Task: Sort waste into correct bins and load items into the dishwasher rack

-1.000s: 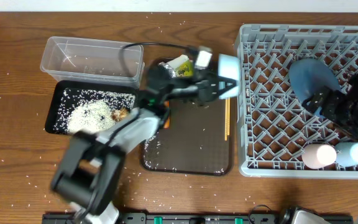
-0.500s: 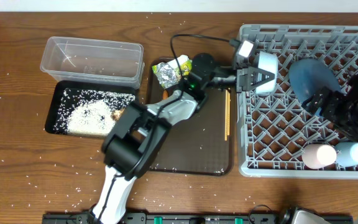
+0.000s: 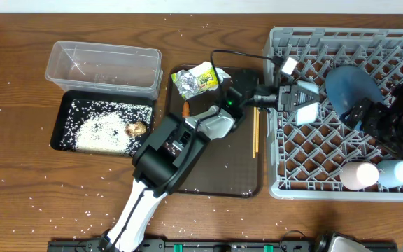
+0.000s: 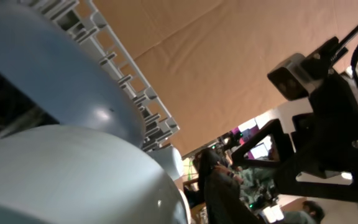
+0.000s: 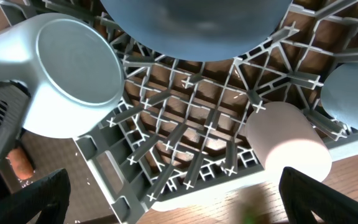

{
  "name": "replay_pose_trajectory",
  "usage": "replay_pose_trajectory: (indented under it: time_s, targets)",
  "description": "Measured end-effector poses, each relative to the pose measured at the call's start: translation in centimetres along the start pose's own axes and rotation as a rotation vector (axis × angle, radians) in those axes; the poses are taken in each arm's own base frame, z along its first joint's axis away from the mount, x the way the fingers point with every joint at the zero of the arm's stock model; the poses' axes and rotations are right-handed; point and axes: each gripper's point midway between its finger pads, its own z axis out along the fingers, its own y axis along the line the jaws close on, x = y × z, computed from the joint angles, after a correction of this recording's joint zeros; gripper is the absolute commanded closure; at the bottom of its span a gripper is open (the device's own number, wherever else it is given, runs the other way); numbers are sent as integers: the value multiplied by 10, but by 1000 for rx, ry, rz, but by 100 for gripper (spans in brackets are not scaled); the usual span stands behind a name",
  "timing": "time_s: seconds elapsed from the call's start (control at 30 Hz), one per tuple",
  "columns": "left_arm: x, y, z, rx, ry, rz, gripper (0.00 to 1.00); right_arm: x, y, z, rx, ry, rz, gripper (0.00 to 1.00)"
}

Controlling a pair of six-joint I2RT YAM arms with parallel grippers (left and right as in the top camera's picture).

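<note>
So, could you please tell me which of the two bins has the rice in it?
The shallow black tray holds the rice pile, not the clear tub.

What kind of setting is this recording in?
Probably a robot lab bench staged for dish clearing: a wooden table, a grey dish rack, and a black tray of rice.

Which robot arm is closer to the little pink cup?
The right. The right gripper is over the rack, just behind the pink cup, beside the blue plate. The left gripper is at the rack's left side, letting go of the pale-blue cup.
</note>
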Motion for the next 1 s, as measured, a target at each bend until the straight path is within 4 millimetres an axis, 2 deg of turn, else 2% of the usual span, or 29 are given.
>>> replay_pose_trajectory:
  time_s: [0.03, 0.07, 0.1, 0.13, 0.3, 0.4, 0.87, 1.0]
  targets:
    - [-3, 0, -2, 0, -5, -1, 68, 0, 0, 0, 0, 0, 0, 1]
    - [-5, 1, -5, 2, -9, -2, 55, 0, 0, 0, 0, 2, 0, 1]
    - [-8, 1, -8, 2, -12, 0, 35, 2, 0, 0, 2, 6, 1, 1]
    - [-10, 1, -11, 3, -13, 0, 0, 3, -1, 0, 3, 12, 3, 1]
    - [-15, 5, -28, 9, 16, -17, 2, 7, -2, 0, 7, 28, -1, 1]
    - [-20, 8, -46, 11, 39, -26, 2, 9, -2, 0, 9, 36, -2, 1]
    - [-76, 34, -157, -59, -42, -111, 2, 11, -3, 0, 12, 46, -5, 1]
    - [-97, 23, -187, -76, -84, -87, 2, 11, -3, 0, 12, 46, -5, 1]
